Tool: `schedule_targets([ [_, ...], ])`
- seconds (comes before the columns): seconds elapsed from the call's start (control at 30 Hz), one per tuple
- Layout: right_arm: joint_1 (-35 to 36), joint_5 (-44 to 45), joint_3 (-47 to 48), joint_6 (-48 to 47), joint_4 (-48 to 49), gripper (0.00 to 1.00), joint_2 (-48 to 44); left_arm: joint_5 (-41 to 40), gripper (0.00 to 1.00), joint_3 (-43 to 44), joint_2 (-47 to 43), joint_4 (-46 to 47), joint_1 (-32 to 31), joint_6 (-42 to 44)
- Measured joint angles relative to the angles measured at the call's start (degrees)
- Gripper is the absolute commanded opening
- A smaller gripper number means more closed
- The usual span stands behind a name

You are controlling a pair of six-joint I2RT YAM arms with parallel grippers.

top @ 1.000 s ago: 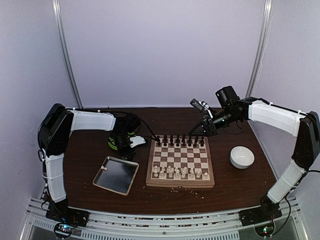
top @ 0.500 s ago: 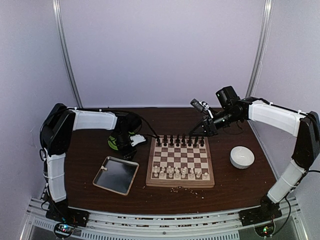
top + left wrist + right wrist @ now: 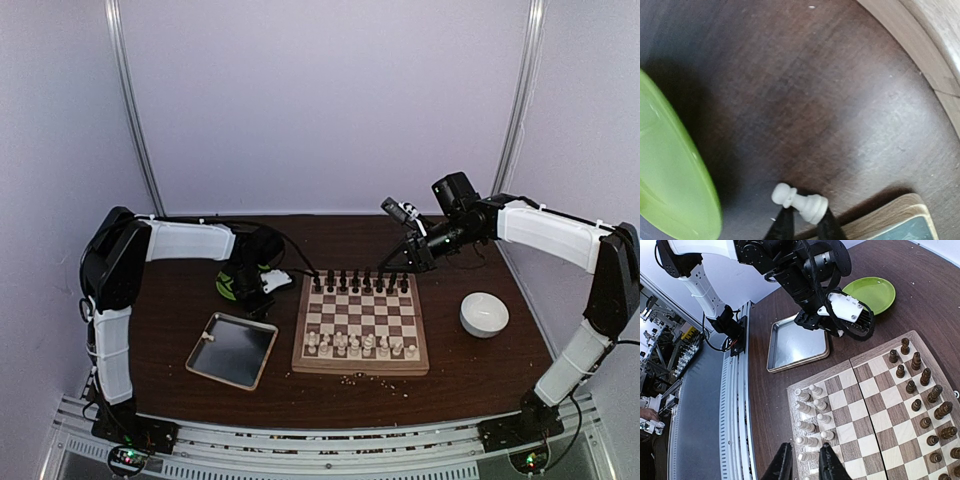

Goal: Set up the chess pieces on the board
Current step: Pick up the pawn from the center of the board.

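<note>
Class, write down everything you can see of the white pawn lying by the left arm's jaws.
The white pawn is cream, smooth and glossy, with a round head, thin collar, tapering body and wider foot. It lies on its side on the dark wooden table, off the board, head toward the green plate. The left gripper's black jaws stand at its two ends, one by the head, one by the foot; whether they pinch it is unclear.
</note>
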Motion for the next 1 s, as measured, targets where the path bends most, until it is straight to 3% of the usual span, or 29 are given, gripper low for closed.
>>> schedule_targets([
  [0.5,0.0,-0.1,0.0,0.1,0.0,0.19,0.0,1.8,0.36,2.1,1.3,-1.9,1.4,-9.0],
  [1.0,0.0,-0.2,0.0,0.2,0.0,0.19,0.6,4.5,0.39,3.3,2.0,-1.8,1.7,-18.7],
])
